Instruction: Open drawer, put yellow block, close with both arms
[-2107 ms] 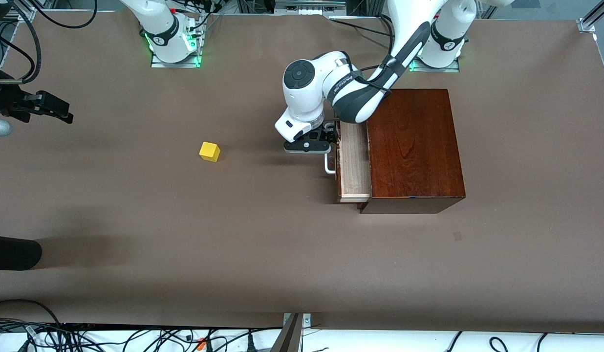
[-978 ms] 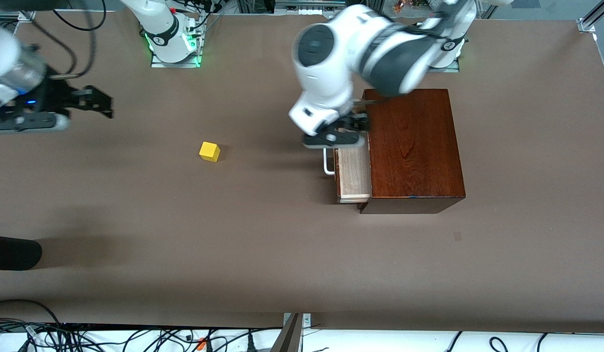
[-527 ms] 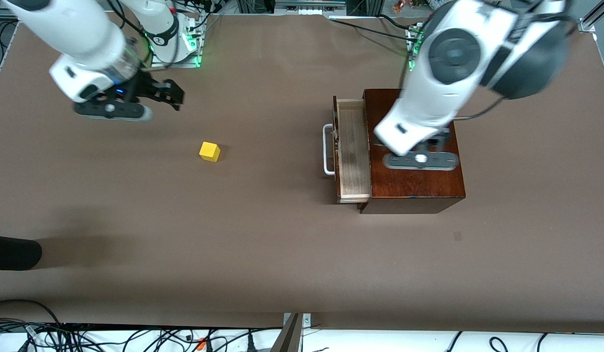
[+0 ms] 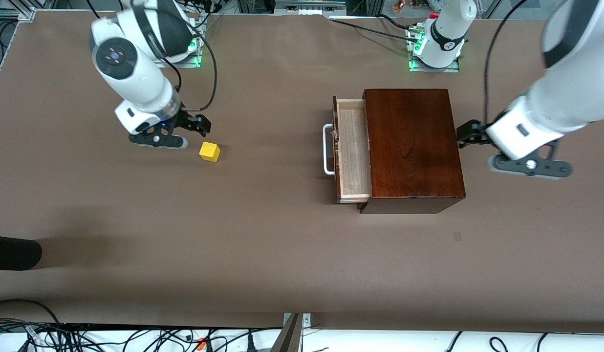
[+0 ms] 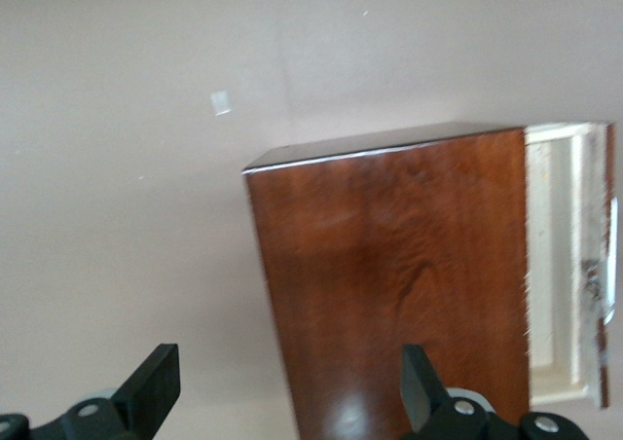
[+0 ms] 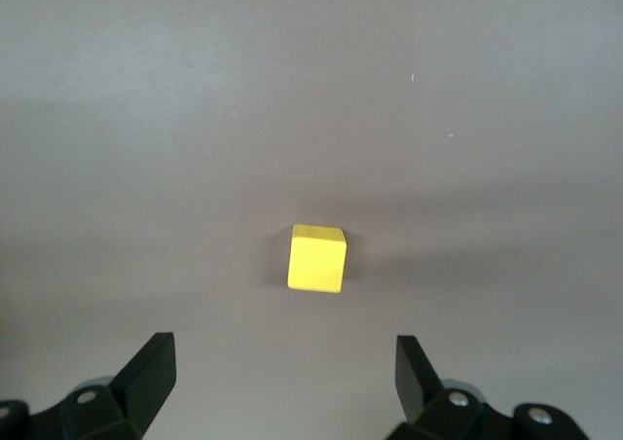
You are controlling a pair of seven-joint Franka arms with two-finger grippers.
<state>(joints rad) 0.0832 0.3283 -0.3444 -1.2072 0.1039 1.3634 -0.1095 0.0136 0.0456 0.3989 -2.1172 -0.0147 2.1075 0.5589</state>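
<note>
The yellow block (image 4: 209, 151) lies on the brown table, apart from the box. My right gripper (image 4: 197, 124) is open and empty, up in the air just beside the block; in the right wrist view the block (image 6: 317, 258) shows ahead of the open right gripper (image 6: 282, 377). The drawer (image 4: 353, 149) is pulled partly out of the dark-brown box (image 4: 412, 146), its white handle (image 4: 327, 149) free and its tray empty. My left gripper (image 4: 470, 135) is open and empty at the box's edge toward the left arm's end. The left wrist view shows the box top (image 5: 389, 284) and drawer (image 5: 555, 265) past the left gripper (image 5: 287, 391).
A dark object (image 4: 13, 252) pokes in at the table edge at the right arm's end, near the front camera. A small mark (image 4: 457, 236) is on the table nearer the camera than the box. Cables run along the front edge.
The left gripper let go of the handle, rose and swung across the box to its other edge. The right arm came in from the table's end to beside the yellow block. The drawer stays pulled out.
</note>
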